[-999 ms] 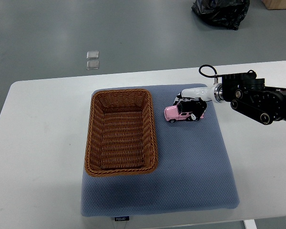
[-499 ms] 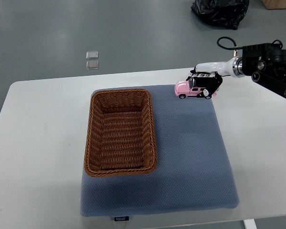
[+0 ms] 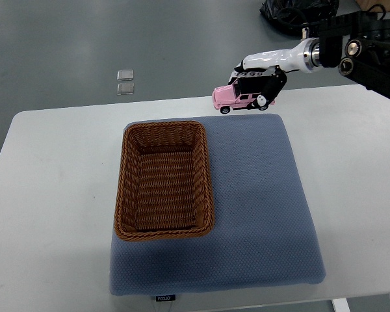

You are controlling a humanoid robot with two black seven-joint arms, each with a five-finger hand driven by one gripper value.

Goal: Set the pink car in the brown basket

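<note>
My right hand (image 3: 257, 81) comes in from the upper right and is shut on the pink toy car (image 3: 234, 99). It holds the car high in the air, over the far edge of the blue mat. The brown wicker basket (image 3: 125, 174) stands empty on the left part of the mat, below and to the left of the car. The car is level, with its front pointing left. The left arm is not in view.
The blue-grey mat (image 3: 260, 201) covers the middle of the white table (image 3: 52, 195). A black bag (image 3: 292, 10) lies on the floor beyond the table. Two small clear squares (image 3: 125, 81) lie on the floor at the far left.
My right hand has lifted the pink car off the mat and carried it up and to the left, nearer the basket's far right corner.
</note>
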